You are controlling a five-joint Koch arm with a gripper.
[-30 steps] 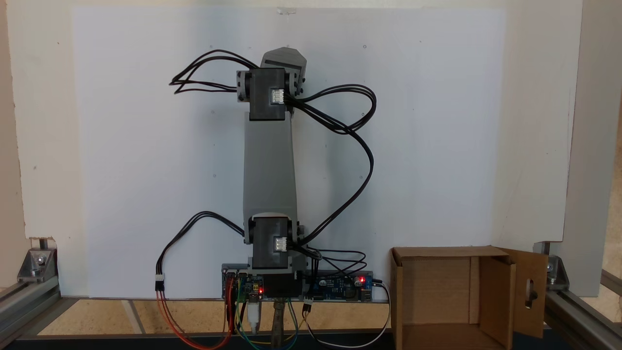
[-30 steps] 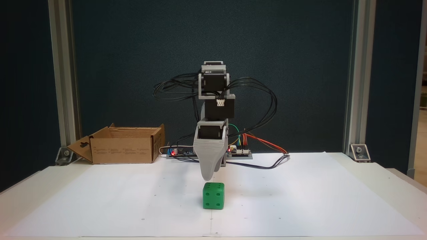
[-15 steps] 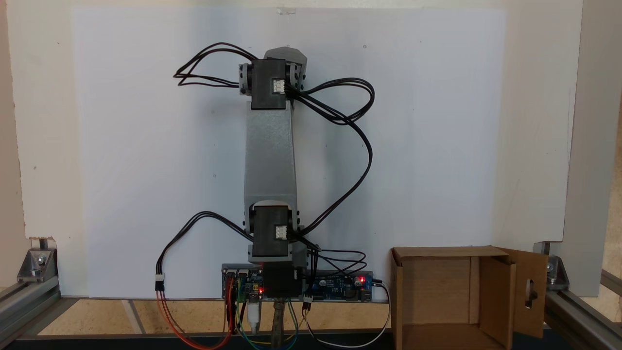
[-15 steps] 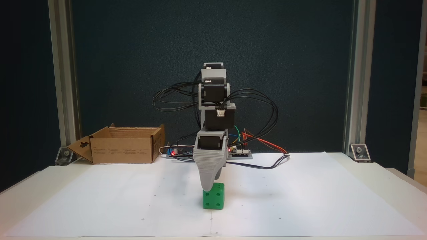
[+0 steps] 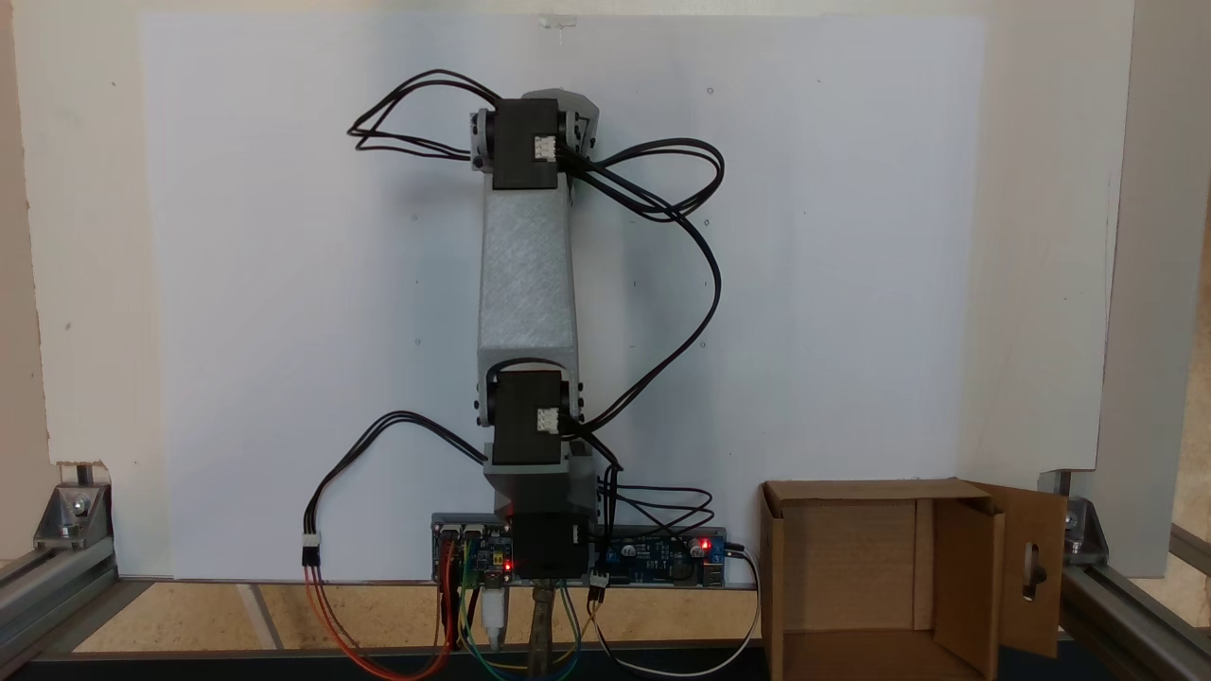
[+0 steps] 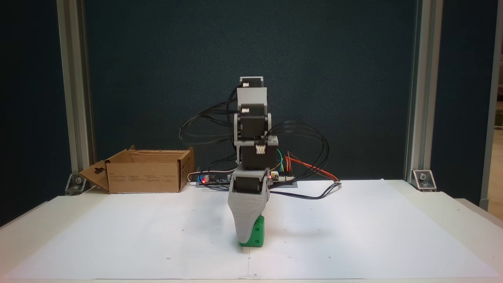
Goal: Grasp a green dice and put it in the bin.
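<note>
Gripper drops onto the dice

The gripper [image 6: 246, 236] has come down from above the green dice [image 6: 257, 234] to straddle it on the paper [image 6: 118, 236]; one jaw hides the other, so I cannot tell their spread. Grasp looks imminent; the bin [image 6: 145, 175] waits at ten o'clock.

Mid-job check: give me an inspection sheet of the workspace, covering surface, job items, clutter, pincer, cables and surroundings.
Surface: white paper sheet over a pale table, flat.
Job's things: green dice on the paper, front largely covered by the pincer; cardboard bin open, at back left in this fixed view, slotted flap hanging out.
Clutter: nothing seen.
Pincer: lowered over the dice, tip near the paper; one jaw faces the camera, so open or shut cannot be told.
Cables: black loops beside the arm; coloured wires at the controller boards.
Surroundings: aluminium frame posts, dark backdrop.
</note>
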